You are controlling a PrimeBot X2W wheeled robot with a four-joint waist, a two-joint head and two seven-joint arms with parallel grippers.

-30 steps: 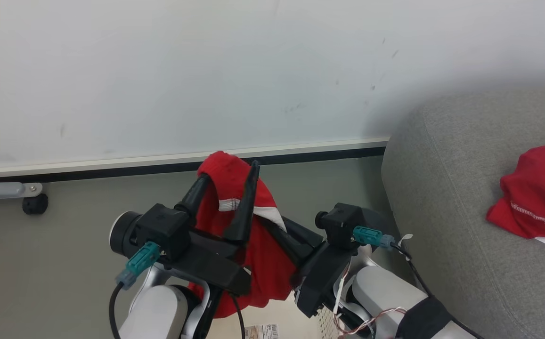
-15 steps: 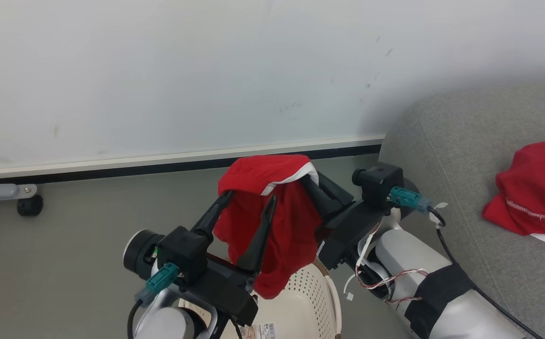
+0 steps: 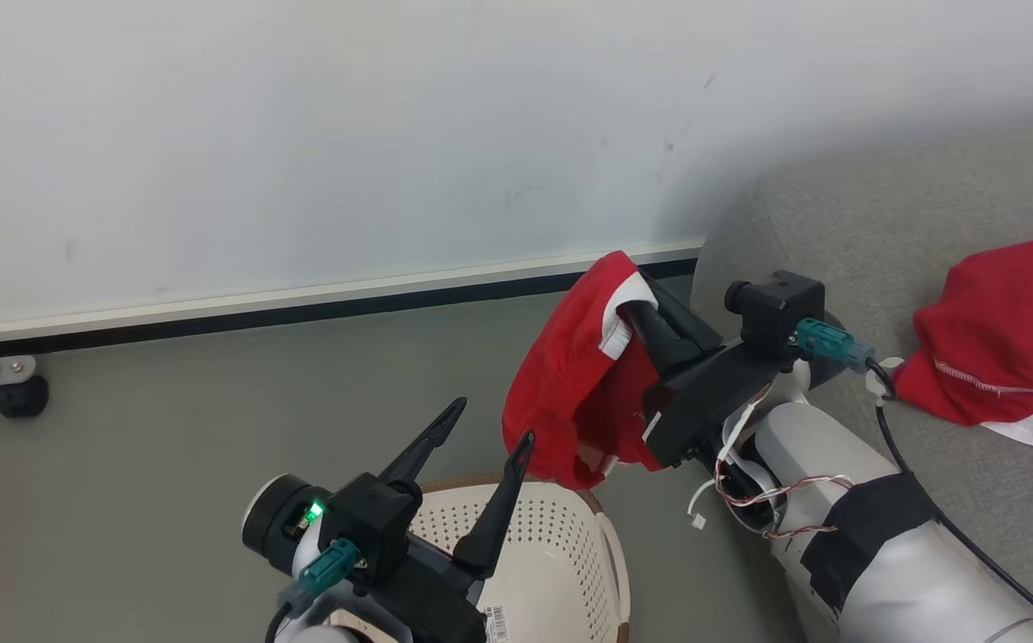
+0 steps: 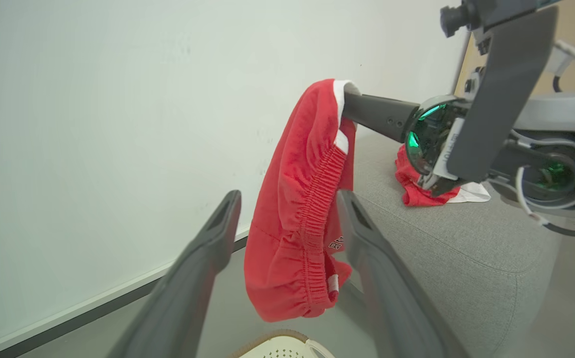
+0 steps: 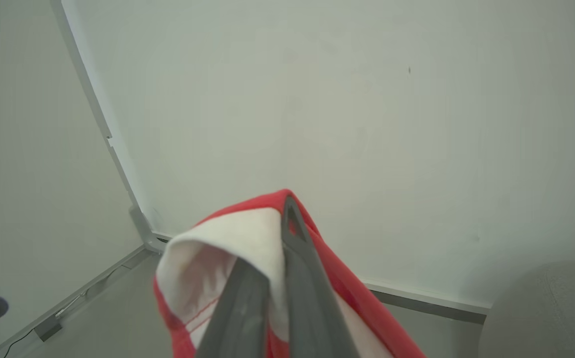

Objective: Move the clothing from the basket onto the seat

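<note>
Right gripper (image 3: 634, 311), frame centre: clamped shut on a soft red fabric garment with white trim (image 3: 561, 393), which hangs between the cream perforated plastic basket (image 3: 570, 545), lower centre, and the grey upholstered sofa (image 3: 837, 223), right. Left gripper (image 3: 494, 421), lower centre: spread wide, empty. Second red garment (image 3: 998, 330) lies on the sofa.

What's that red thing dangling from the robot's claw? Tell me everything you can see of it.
It is a red garment of soft, crumpled fabric, with white trim at its top edge, a gathered elastic band and small white lettering low down. It hangs limp in the air, pinched at the top by the shut right claw. Its lower end dangles free near the rim of the basket, touching nothing else that I can see.
</note>
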